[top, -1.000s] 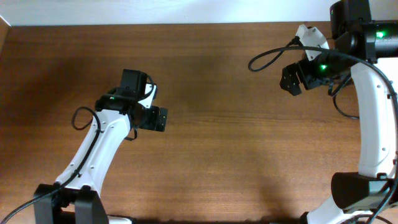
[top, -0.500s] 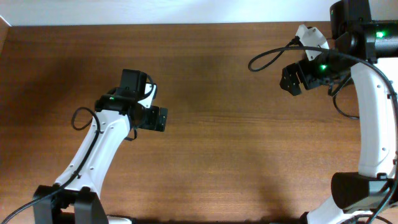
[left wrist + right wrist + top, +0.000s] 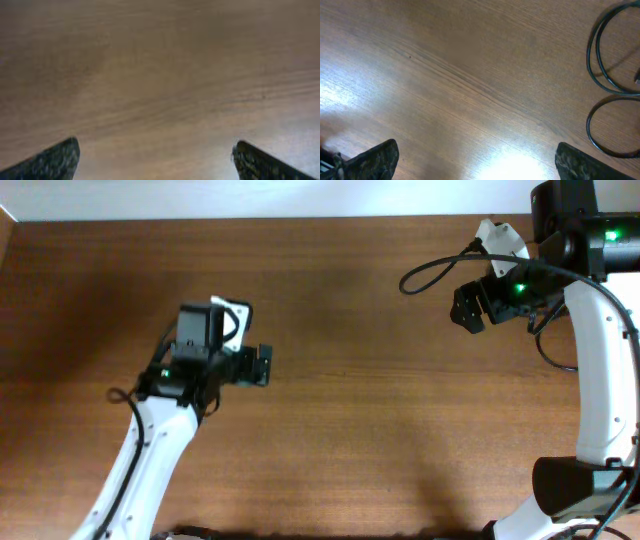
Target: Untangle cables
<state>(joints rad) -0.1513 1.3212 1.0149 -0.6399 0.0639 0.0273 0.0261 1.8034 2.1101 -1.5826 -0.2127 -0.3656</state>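
Your left gripper [image 3: 258,366] hangs over the left half of the wooden table [image 3: 350,420]. Its wrist camera shows both fingers [image 3: 55,160] spread wide to the bottom corners of the view, released, with only bare wood grain between them. Your right gripper [image 3: 466,306] sits toward the far right corner of the table and is released too. Its fingers [image 3: 375,160] stand far apart at the bottom corners of its own wrist view, holding nothing.

You see the cables [image 3: 589,52] best in the right wrist view, at its right edge. They are thin black cord lying flat on the wood in two loops, one above the other (the upper looks like two strands running side by side, the lower [image 3: 588,126] like a single one). Both loops run out of the frame to the right, so you cannot tell how they join or where their plugs are. They lie well apart from the right gripper's fingers and touch neither.

From overhead you can pick out only part of a cable loop, on the wood just below the right gripper. The thick black wire [image 3: 430,272] arching out beside the right gripper belongs to the right arm [image 3: 600,380]. A small green light [image 3: 518,288] glows on that arm just beside the gripper, and another [image 3: 163,372] glows on the left arm [image 3: 150,450].
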